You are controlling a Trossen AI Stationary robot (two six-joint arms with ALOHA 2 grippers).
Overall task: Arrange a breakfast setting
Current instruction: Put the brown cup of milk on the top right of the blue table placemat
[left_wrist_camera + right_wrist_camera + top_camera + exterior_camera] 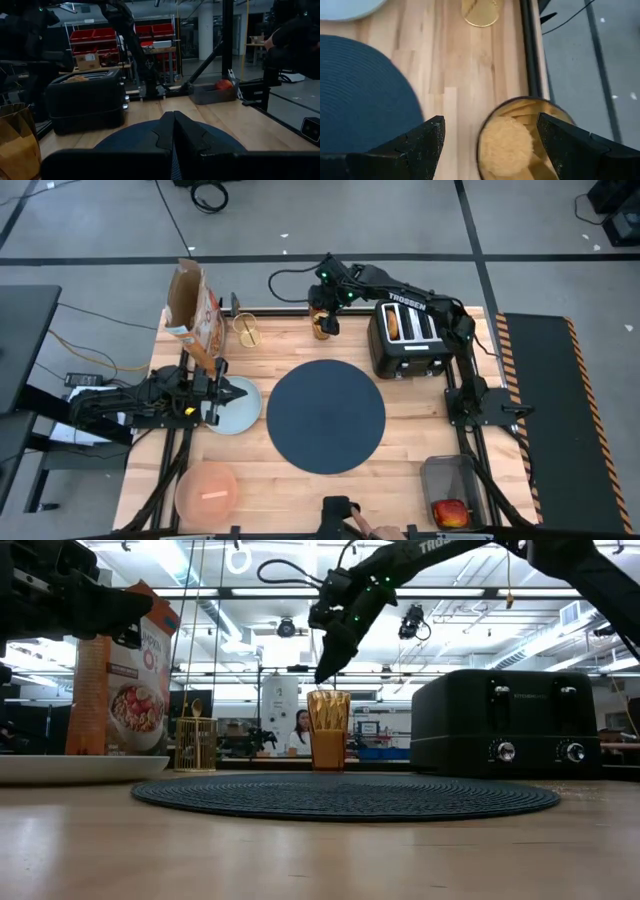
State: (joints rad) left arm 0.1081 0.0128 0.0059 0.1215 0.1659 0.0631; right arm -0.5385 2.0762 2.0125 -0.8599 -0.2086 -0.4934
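Now | amber tumbler (520, 137): ribbed, upright, translucent | right gripper (490, 145): spread wide above it | left gripper (173, 131): closed, empty

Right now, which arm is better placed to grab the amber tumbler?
Right. The right gripper hangs open directly over the amber tumbler at the table's far edge. The left gripper is shut, over the pale-blue plate.

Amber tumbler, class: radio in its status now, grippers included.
Right gripper open over amber tumbler, not gripping. Left gripper shut above pale-blue plate. Dark-blue mat bare; toaster beside tumbler.
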